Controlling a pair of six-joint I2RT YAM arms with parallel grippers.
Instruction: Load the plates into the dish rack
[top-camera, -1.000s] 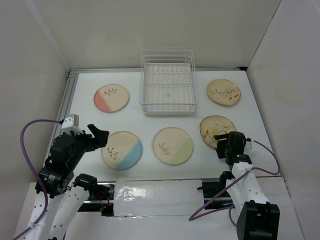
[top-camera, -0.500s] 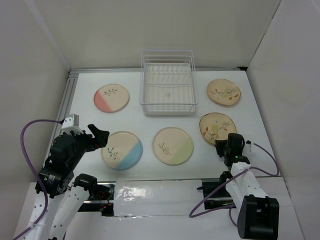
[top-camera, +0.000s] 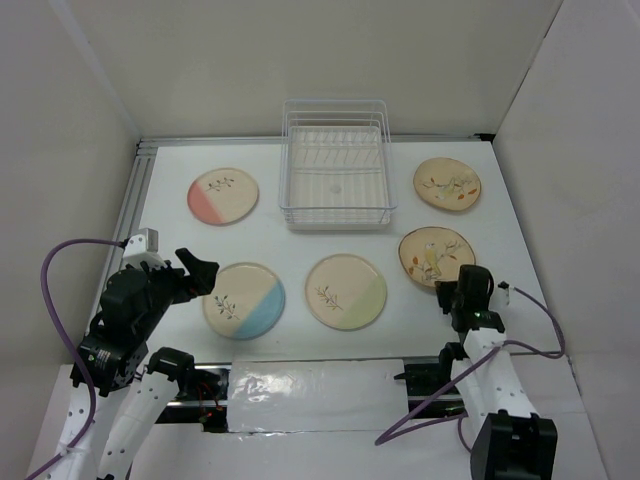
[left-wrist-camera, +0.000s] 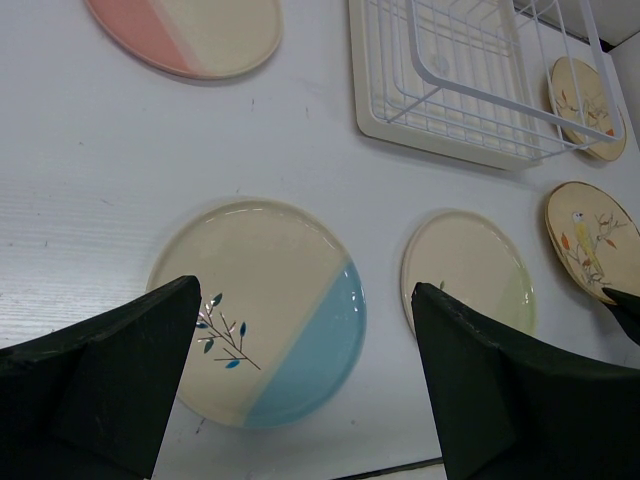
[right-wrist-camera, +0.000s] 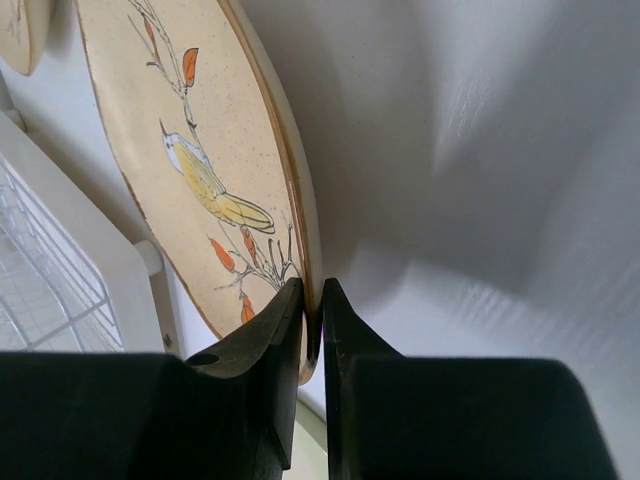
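The right pincer (right-wrist-camera: 311, 297) nips the rim of the bird plate (right-wrist-camera: 190, 150), lying at 5 o'clock from the rack (top-camera: 338, 210); lift gently, tilt upright, then slot it. Left pincer (left-wrist-camera: 305, 290) gapes wide.

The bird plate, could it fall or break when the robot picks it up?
It might. The right tool pinches only the thin rim of the bird plate, so the plate could slip out or swing down when lifted. Also, the dish rack has tall wire walls; a low carry could knock the plate against them and chip it.
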